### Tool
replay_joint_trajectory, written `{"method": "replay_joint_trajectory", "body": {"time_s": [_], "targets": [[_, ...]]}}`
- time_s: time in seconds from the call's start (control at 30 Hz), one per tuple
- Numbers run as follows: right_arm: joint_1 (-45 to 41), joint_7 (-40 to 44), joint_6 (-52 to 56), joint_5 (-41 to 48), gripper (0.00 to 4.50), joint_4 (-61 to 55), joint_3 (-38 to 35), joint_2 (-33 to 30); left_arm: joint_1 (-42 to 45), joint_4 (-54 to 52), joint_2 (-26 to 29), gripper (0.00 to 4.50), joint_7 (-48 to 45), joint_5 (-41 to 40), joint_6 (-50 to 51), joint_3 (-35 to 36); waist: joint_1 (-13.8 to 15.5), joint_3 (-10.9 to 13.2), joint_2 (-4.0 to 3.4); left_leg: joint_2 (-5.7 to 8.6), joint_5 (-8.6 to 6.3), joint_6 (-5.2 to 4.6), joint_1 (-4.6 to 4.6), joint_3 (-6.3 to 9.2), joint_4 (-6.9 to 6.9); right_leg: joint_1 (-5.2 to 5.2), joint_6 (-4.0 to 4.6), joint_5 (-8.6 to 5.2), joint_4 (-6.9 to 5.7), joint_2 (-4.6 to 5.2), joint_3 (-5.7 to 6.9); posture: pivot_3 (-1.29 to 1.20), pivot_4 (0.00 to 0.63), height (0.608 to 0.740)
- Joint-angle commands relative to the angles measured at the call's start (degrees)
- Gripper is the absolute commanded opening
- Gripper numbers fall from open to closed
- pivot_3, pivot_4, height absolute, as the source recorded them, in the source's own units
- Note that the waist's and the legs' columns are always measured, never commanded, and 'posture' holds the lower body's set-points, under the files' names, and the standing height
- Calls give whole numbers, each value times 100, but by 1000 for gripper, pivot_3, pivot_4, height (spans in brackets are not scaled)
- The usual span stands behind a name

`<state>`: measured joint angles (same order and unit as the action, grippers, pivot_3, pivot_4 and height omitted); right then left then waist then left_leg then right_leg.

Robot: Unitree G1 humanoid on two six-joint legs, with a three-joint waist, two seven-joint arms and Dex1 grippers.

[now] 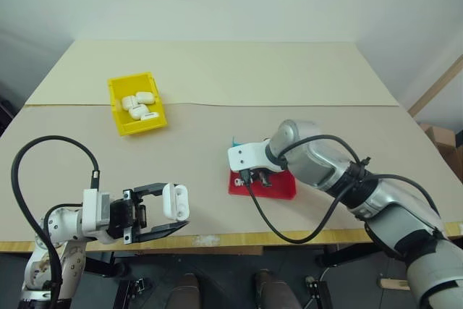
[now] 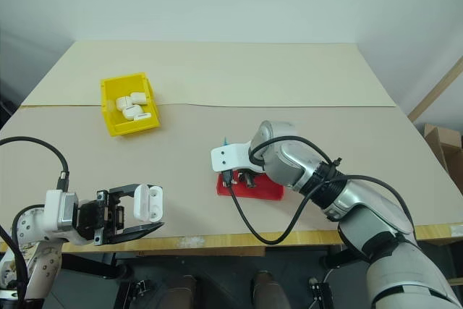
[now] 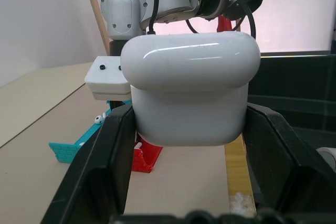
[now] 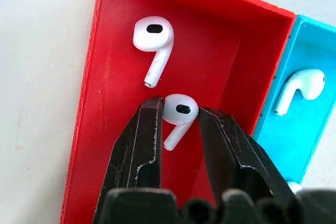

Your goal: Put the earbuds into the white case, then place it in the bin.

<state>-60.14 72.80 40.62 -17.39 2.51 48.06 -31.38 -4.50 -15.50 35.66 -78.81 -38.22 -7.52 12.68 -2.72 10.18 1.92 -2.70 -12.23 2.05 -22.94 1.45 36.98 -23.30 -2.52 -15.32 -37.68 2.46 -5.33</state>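
The white case (image 1: pixel 175 201) is held above the table's front left edge, with my left gripper (image 1: pixel 172 209) shut on it; in the left wrist view the case (image 3: pixel 189 93) sits between the two black fingers (image 3: pixel 105 166). My right gripper (image 1: pixel 255 177) points down into the red tray (image 1: pixel 281 192). In the right wrist view its fingertips press both sides of one earbud (image 4: pixel 178 111) on the red tray's floor (image 4: pixel 84 119). A second earbud (image 4: pixel 153 40) lies loose further along the tray. The yellow bin (image 1: pixel 119 110) stands at the far left.
The bin holds several white cases (image 1: pixel 137 105). A teal tray (image 4: pixel 294 145) adjoins the red one and holds another earbud (image 4: pixel 300 88). Bare tabletop lies between the bin, the trays and the front edge. A black cable loops from my right wrist over the table edge.
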Motion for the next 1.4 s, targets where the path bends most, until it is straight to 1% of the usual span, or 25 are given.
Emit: {"method": "replay_joint_trajectory", "body": {"time_s": [0.03,0.1,0.23,0.37,0.5,0.57,0.63,0.7,0.83,0.97,1.0,1.07,1.2,1.3,1.4], "targets": [[38,51,-108,-117,1041,-47,-105,-30,33,-72,8,2819,2,15,-151,35,1,0,0,0,0,0,0,0,0,0,0,0,0,0,0,0,150,740],[57,49,-112,-136,656,-50,-110,-32,29,-66,4,2819,-3,16,-164,36,2,0,0,0,0,0,0,0,0,0,0,0,1,0,0,0,150,740],[70,65,-24,-138,641,-175,-201,-42,46,-62,-24,2819,19,-23,-150,44,4,0,0,0,0,0,0,0,0,0,0,0,0,0,0,0,150,740],[79,197,281,-12,641,-632,-512,-214,246,-176,-132,2819,317,-315,149,71,11,1,-1,1,0,0,-4,1,0,-2,0,0,0,1,0,0,150,740],[187,337,1020,519,641,-1593,-1429,-567,505,-504,-219,2819,722,-745,570,66,30,1,0,1,0,0,-25,8,1,-15,-1,0,3,1,5,0,150,740],[283,259,1348,821,641,-2039,-2093,-755,646,-675,-297,2819,919,-933,757,5,35,1,0,2,0,0,-29,9,1,-17,-1,0,4,2,5,0,150,740],[462,146,1455,1158,641,-2431,-2760,-913,754,-814,-378,2819,1041,-1027,893,-84,44,1,0,2,0,0,-29,10,1,-17,-1,0,4,2,6,0,150,740],[552,15,1722,1433,641,-2663,-3194,-960,807,-909,-427,2819,1099,-1106,1013,-139,33,1,0,2,0,0,-27,10,1,-13,-1,0,6,2,8,0,150,740],[1151,-276,1568,2123,641,-3256,-4359,-941,873,-1123,-646,2819,1256,-1133,1214,-473,20,0,1,2,0,0,-17,9,1,-4,-1,0,5,0,6,0,150,740],[1775,-555,1805,3104,641,-3942,-5401,-450,983,-1158,-746,2819,1333,-1097,1418,-751,20,0,2,3,0,0,-19,10,1,-1,-1,0,8,0,5,0,150,740],[1990,-691,1561,3351,641,-4101,-5640,-191,1004,-1174,-771,2819,1356,-1085,1446,-805,16,0,1,3,0,0,-19,11,1,-1,-1,0,7,-1,5,0,150,740],[2264,-875,1187,3716,641,-4264,-5896,118,1058,-1177,-807,2819,1400,-1079,1491,-864,14,0,2,2,0,0,-17,10,1,2,-1,0,7,-2,5,0,150,740],[2531,-1179,498,4214,641,-4296,-6058,458,1209,-1087,-800,2819,1407,-1084,1625,-937,16,0,2,5,0,0,-14,9,3,6,-2,0,6,-1,3,0,150,740],[2580,-1449,-57,4561,641,-4257,-6161,739,1278,-1044,-804,2819,1386,-1056,1691,-990,11,0,2,4,0,0,-11,9,1,7,-3,0,7,-2,3,0,150,740],[2540,-1600,-353,4987,641,-4168,-6257,876,1286,-1115,-788,2819,1425,-1070,1796,-1054,16,0,2,4,0,0,-13,10,0,7,-3,0,8,-2,3,0,150,740]]}}
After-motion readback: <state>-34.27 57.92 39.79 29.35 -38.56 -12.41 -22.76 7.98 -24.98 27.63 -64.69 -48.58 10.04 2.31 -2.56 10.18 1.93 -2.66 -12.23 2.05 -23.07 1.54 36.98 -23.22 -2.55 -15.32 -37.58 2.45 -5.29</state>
